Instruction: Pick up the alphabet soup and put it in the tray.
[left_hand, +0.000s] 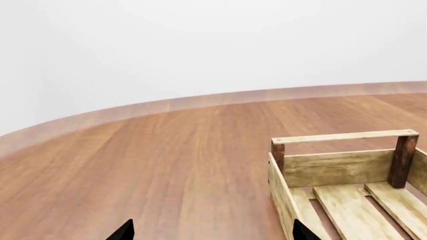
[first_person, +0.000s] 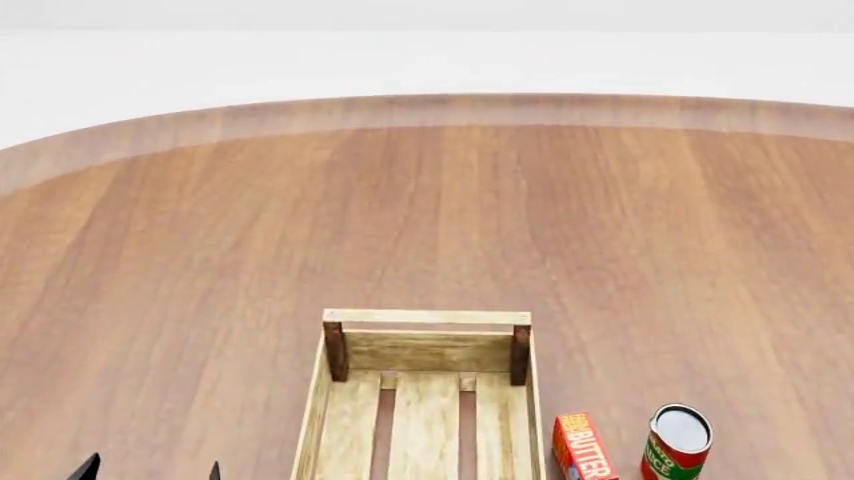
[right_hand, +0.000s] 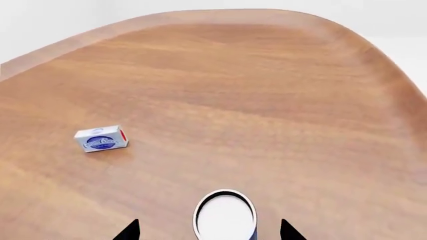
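Observation:
The alphabet soup (right_hand: 225, 215) shows only in the right wrist view, seen from above: a pale lid and a thin dark blue strip of its side. It stands on the wooden table between the two black fingertips of my right gripper (right_hand: 210, 231), which is open with gaps on both sides of the can. The tray (first_person: 427, 317), a light-wood slatted crate with brown corner posts, lies near the front middle of the head view with nothing in it. My left gripper (left_hand: 213, 231) is open over bare table just left of the tray (left_hand: 343, 136); its tips (first_person: 147, 470) show at the bottom left.
A red butter box (first_person: 585, 448) and a red-and-green can (first_person: 677, 445) stand just right of the tray. A small white-and-blue box (right_hand: 101, 139) lies beyond the soup can. The round table's curved edge (first_person: 441, 105) runs across the back.

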